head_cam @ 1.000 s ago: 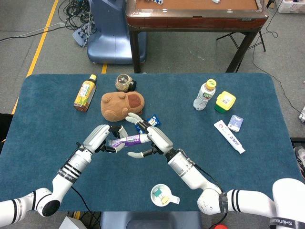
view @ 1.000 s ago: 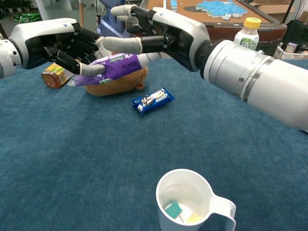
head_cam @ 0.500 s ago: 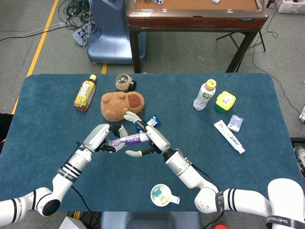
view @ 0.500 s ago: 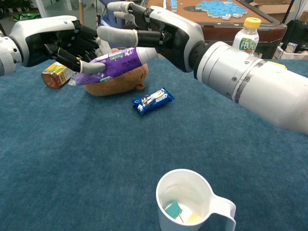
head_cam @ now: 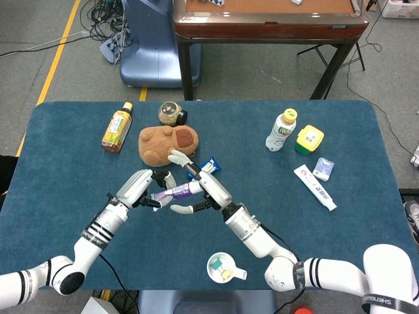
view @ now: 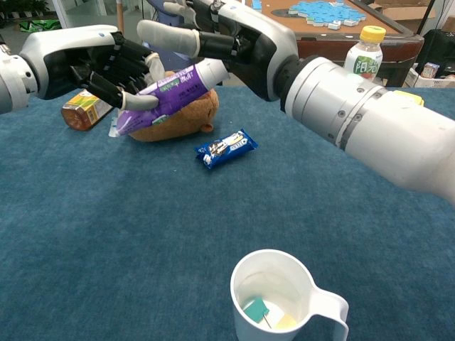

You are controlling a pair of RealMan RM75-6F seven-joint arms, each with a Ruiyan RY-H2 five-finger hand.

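Your left hand [view: 99, 60] grips the purple tube [view: 167, 91] at its flat crimped end, fingers curled around it, in the upper left of the chest view. Your right hand [view: 227, 35] comes in from the upper middle of that frame and meets the tube's cap end; its fingers are spread over and beside the cap, not clamped on it. The tube hangs in the air from your left hand, tilted with the cap end higher, just in front of the brown plush toy [view: 188, 117].

In the head view the same pairing sits left of the frame's centre, above the blue tablecloth [head_cam: 327, 248], with the blue snack packet [head_cam: 211, 165] just beside the right hand.

As a judgement: the tube is lifted and held by the left hand alone, so the pick-up is done. What looks left is work at the cap end, or passing the tube across, and neither shows as finished here.

Lower in the frame stands a white cup [view: 284, 302] with small clips inside, well apart from both hands. A juice bottle [head_cam: 117, 127] lies at the upper left of the cloth.
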